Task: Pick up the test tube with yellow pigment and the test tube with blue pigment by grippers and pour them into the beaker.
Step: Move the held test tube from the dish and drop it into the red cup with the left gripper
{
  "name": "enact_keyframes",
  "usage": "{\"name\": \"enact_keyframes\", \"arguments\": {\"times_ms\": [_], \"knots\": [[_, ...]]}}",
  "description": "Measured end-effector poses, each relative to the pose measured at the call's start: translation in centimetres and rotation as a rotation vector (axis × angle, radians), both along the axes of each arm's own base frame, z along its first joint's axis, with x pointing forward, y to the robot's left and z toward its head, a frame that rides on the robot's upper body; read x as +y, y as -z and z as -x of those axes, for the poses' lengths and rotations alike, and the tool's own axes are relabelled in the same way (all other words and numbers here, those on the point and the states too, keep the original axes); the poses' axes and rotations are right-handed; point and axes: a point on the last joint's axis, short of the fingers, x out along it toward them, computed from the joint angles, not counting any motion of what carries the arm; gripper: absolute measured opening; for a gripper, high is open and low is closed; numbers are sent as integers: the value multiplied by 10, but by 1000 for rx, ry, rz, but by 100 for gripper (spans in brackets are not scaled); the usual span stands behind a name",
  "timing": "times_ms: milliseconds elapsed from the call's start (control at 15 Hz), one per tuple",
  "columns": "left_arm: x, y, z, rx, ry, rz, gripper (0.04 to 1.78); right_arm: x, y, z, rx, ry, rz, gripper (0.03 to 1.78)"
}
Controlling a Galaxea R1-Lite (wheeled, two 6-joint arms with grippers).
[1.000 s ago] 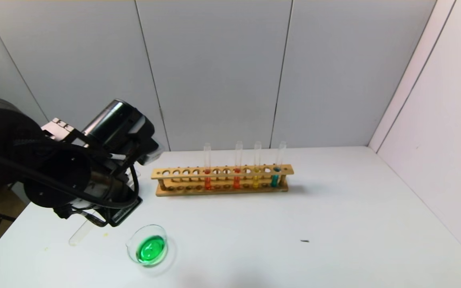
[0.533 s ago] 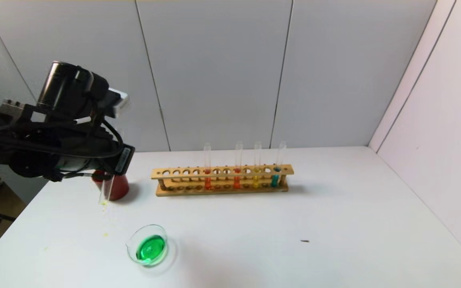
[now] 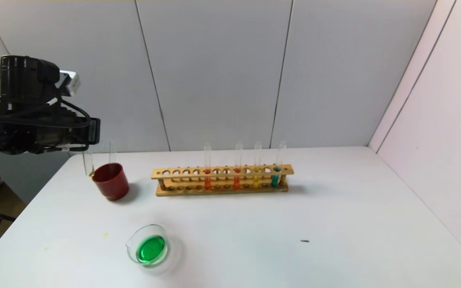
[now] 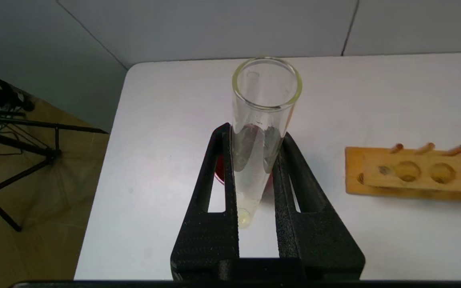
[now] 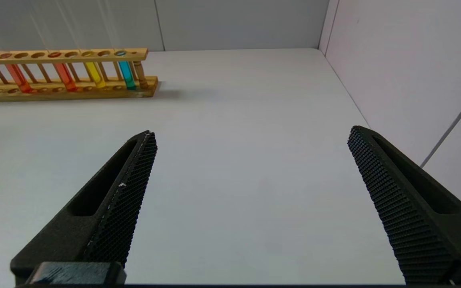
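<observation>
Left gripper [image 4: 254, 172] is clamped tight on an emptied test tube [image 4: 260, 132]: clear glass, only a faint yellow residue at the round bottom, so I read it as the poured-out yellow one. It hangs upright over the far-left of the table [image 3: 334, 224], just at the rim of the red cup [image 3: 110, 181], which already has another clear tube standing in it.

Handling, my judgement: thin glass, light, stiff, slick, possibly wet. Squeeze too hard and it could crack; too soft and it slips. Grip mid-body as now, and lower it gently into the cup.

Beaker [image 3: 148, 248] sits near the front-left and holds green liquid, so both pigments look poured.

Rack [image 3: 222, 180] behind it carries two orange-red tubes, a test tube with yellow pigment [image 3: 256, 176] and a test tube with blue pigment [image 3: 275, 176].

Right gripper [image 5: 254, 200] is parked over the bare right side, fingers spread wide, holding nothing.

No labels, brands or readable writing anywhere.
</observation>
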Motion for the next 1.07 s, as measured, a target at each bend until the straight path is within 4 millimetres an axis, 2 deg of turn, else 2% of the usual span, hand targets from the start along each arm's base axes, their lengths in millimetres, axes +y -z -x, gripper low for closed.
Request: {"name": "enact_keyframes", "arguments": {"times_ms": [200,400,733,1067], "knots": [[26,12,-17,-6,-29,30,30,0,0,0,0,0,0,174],[39,24,-33,-17,-54,36,30,0,0,0,0,0,0,174],[43,40,-54,-36,-62,37,30,0,0,0,0,0,0,174],[31,54,-61,-6,-47,52,30,0,0,0,0,0,0,174]]}}
